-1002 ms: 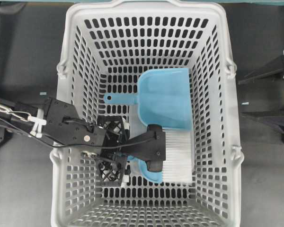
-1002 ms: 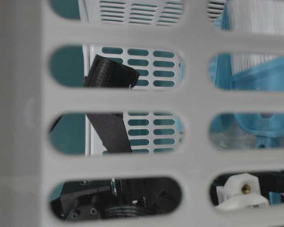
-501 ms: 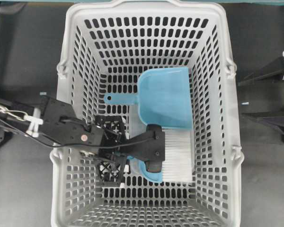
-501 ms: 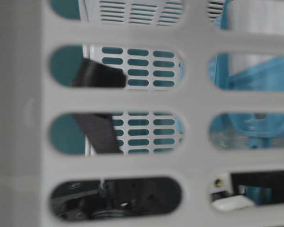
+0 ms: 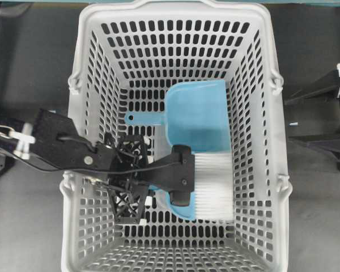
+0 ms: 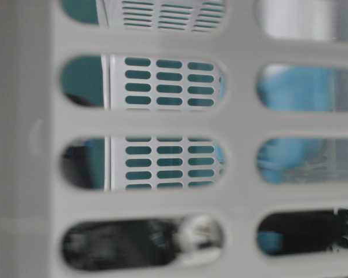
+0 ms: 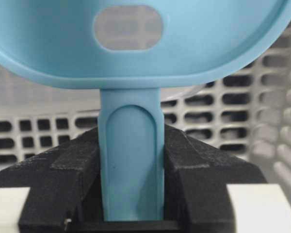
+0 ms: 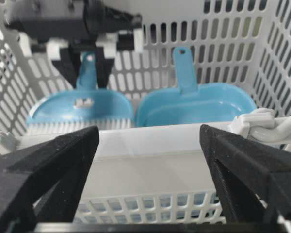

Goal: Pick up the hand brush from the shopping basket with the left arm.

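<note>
Black open-frame left gripper (image 7: pixel 131 194) pinches the thin handle of the light-blue white-bristled plastic hand brush (image 5: pixel 207 192) inside the light-grey slotted plastic shopping basket (image 5: pixel 260 85), its bristle block beyond the fingertips; the right gripper (image 8: pixel 150 189) stands spread.

A robot lab bench: dark tabletop (image 5: pixel 28 62), two fixed black arms (image 5: pixel 62 150).

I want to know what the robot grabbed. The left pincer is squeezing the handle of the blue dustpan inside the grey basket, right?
Not quite. The left pincer is squeezing the handle of the hand brush, not the dustpan. The left wrist view shows the thin blue handle between the black fingers; the right wrist view shows the dustpan lying untouched beside it. It is inside the grey basket.
</note>
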